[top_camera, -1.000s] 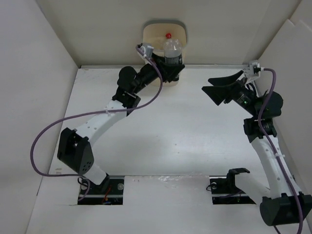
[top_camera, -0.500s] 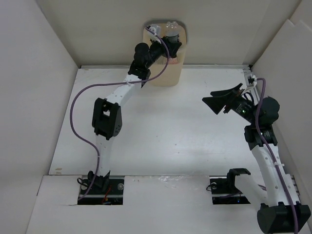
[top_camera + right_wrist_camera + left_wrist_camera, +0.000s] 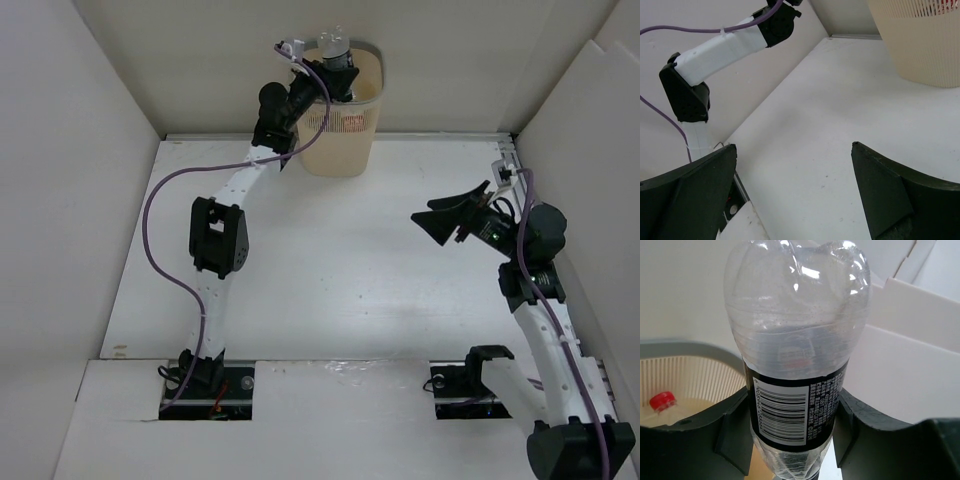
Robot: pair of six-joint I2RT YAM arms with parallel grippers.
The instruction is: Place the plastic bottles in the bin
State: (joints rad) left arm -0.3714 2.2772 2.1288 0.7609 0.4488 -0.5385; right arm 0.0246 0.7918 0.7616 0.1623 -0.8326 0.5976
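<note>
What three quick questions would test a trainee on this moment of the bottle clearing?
1. True or false: the right pincer is shut on a bottle.
2. What does the left pincer hold above the bin? A: a green bottle. B: a clear bottle with a black label. C: nothing.
3. Fill in: the second bottle, lying inside the bin, has a ___ cap.

Key: 1 false, it is open and empty; 2 B; 3 red.
</note>
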